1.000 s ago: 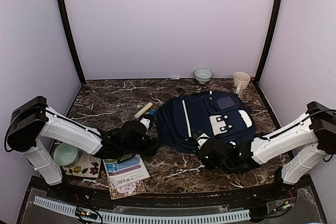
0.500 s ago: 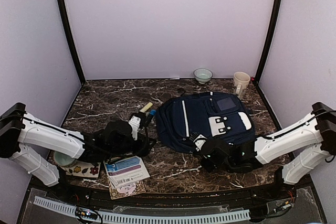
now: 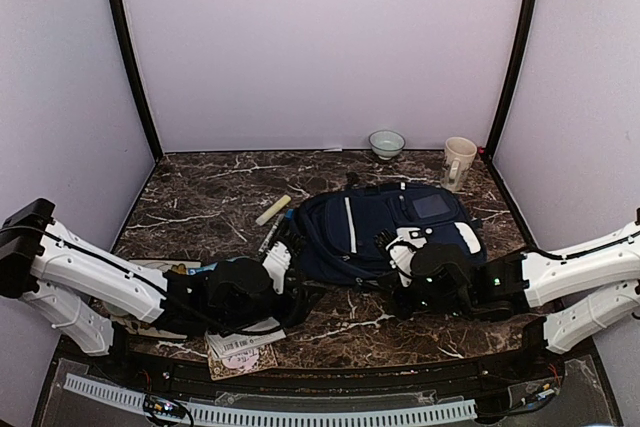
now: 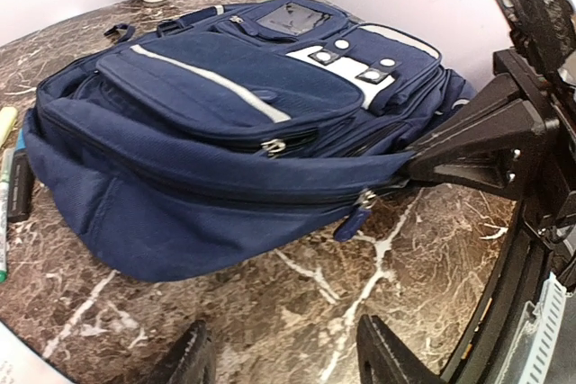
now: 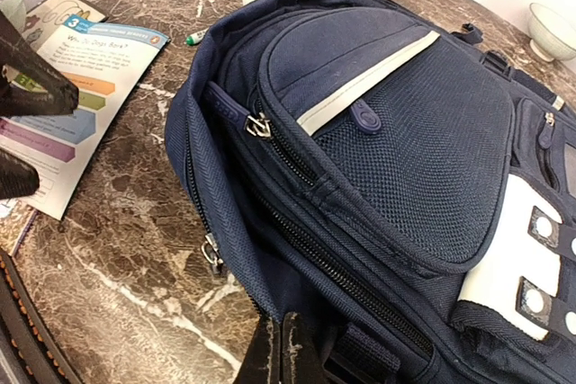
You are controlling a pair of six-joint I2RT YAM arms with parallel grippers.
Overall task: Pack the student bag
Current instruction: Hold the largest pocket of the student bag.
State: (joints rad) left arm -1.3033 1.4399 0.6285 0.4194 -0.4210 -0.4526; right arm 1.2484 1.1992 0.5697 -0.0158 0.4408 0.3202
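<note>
The student bag (image 3: 385, 232), navy with white stripes, lies flat at centre-right of the marble counter (image 3: 200, 187). The right gripper (image 5: 283, 352) has its jaws clamped on the bag's near edge beside a zipper. The left gripper (image 4: 288, 357), jaws apart and empty, hangs low just beside the bag's near-left corner.
</note>
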